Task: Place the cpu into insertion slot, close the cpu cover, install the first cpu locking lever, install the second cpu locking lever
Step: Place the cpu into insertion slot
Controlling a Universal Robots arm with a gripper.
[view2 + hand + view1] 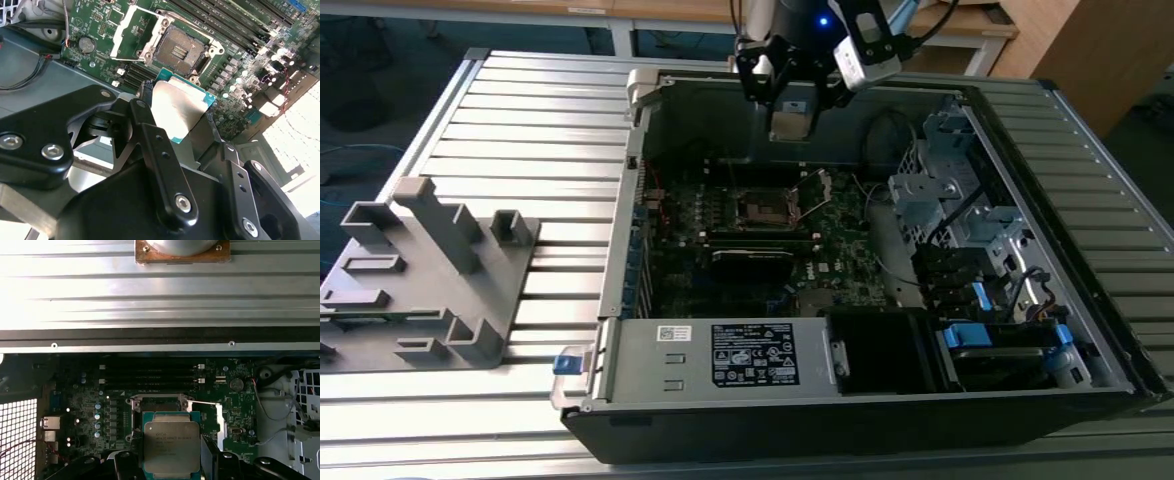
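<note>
My gripper (794, 118) hangs over the back of the open computer case, shut on the cpu (793, 124). In both wrist views the cpu (181, 107) (171, 444), a flat square chip with a dull metal top on a teal edge, sits between the black fingers (146, 107). Below it on the green board lies the insertion slot (183, 47) (759, 208), a dark square socket with nothing in it. The cpu partly hides the slot (159, 404) in the first wrist view. The silvery cpu cover (131, 31) (220, 424) is swung open beside the socket.
Long black memory slots (150, 375) run beside the socket. The case holds a power supply (720, 355) at the front and a drive cage (961, 200) at the exterior view's right. A grey plastic fixture (427, 270) stands on the slatted table (520, 110) at the exterior view's left.
</note>
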